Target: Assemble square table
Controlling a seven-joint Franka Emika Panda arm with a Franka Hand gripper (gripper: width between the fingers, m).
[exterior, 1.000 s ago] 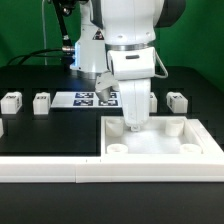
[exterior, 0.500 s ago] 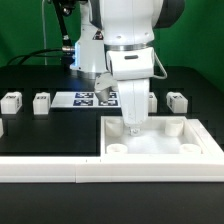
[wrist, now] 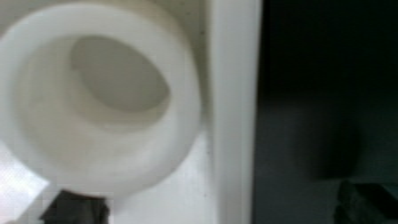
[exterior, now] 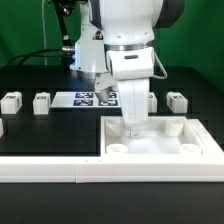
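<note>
top: white plastic square tray-like top [exterior: 158, 141] lies flat by bench [exterior: 50, 130] near edge, exterior view's right | gripper [exterior: 130, 129]: low over its far round corner socket [wrist: 107, 95], spread open, holds nothing visible | progress: seemingly early, small white tagged leg blocks [exterior: 41, 101] loose along far side, none fitted

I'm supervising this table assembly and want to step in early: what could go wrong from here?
The gripper sits low over the square table top, close to a corner socket; a sideways move might shove the top. A leg block stands just beyond the top's far edge, so a low swing that way could knock it.
</note>
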